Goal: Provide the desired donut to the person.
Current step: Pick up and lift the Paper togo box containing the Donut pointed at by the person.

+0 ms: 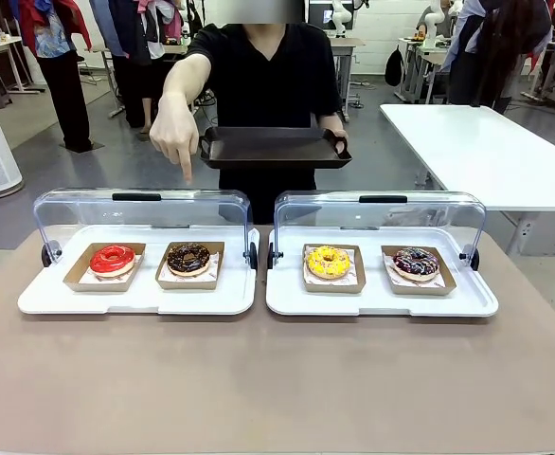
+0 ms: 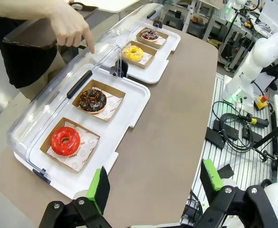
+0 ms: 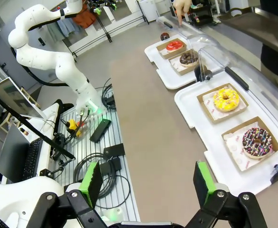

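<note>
The person (image 1: 268, 71) stands at the far side in a black T-shirt. One hand (image 1: 173, 133) points a finger down over the left white tray (image 1: 135, 300), about above the chocolate donut (image 1: 188, 258) (image 2: 92, 100). The other hand holds a dark serving tray (image 1: 274, 148). A red donut (image 1: 113, 258) (image 2: 65, 141) lies left of the chocolate one. The right white tray (image 1: 382, 303) holds a yellow donut (image 1: 328, 262) (image 3: 226, 99) and a dark sprinkled donut (image 1: 416, 262) (image 3: 257, 141). My left gripper (image 2: 155, 183) and right gripper (image 3: 147, 183) hang open above the table's near side, holding nothing.
Each donut sits in a brown paper tray. Both clear lids (image 1: 140, 213) (image 1: 380, 220) stand raised at the back of the white trays. The brown table (image 1: 277, 379) is bare in front. Cables and a metal bench (image 3: 101, 156) lie beside the table.
</note>
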